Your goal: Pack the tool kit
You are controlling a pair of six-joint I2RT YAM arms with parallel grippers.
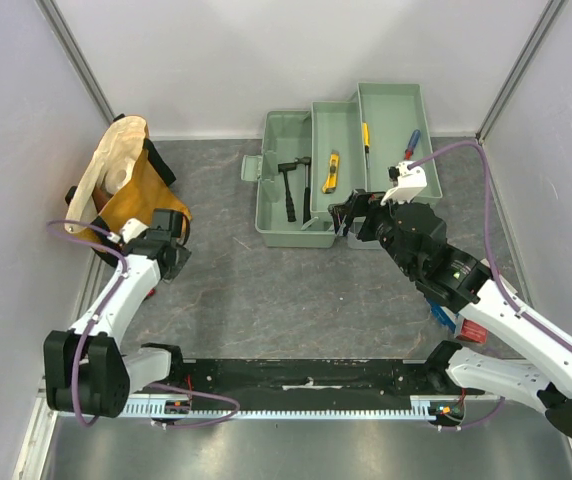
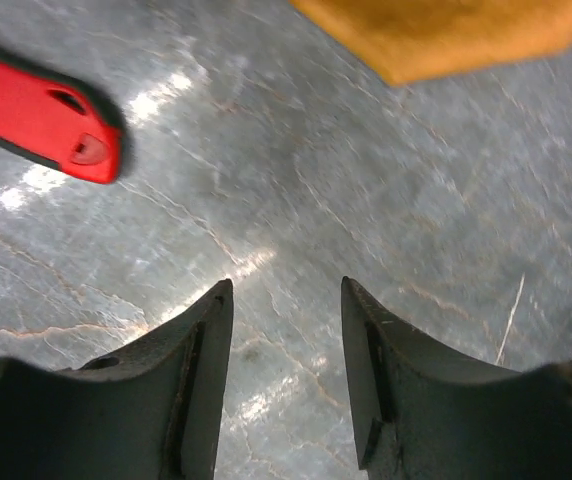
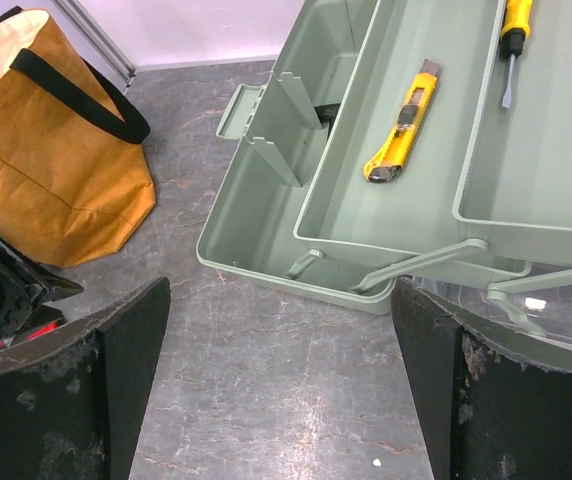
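Note:
The pale-green toolbox (image 1: 266, 205) stands open at the back middle, its trays folded out to the right. A small hammer (image 1: 290, 190) lies in its base. A yellow-black knife (image 1: 332, 172) lies in the middle tray, and a yellow-handled screwdriver (image 1: 365, 135) and a blue-handled one (image 1: 412, 143) in the far tray. My right gripper (image 1: 344, 218) is open and empty above the table in front of the box (image 3: 266, 255); the knife (image 3: 403, 125) shows ahead of it (image 3: 281, 290). My left gripper (image 1: 173, 250) is open and empty (image 2: 286, 285) over bare table, with a red-handled tool (image 2: 41, 115) lying ahead on the left.
The mustard-yellow cloth bag (image 1: 126, 190) lies at the left, just beyond my left gripper, and shows in the left wrist view (image 2: 446, 30). Blue-and-red packets (image 1: 456, 325) lie under my right arm. A clear plastic piece shows beside my right finger. Walls close off three sides.

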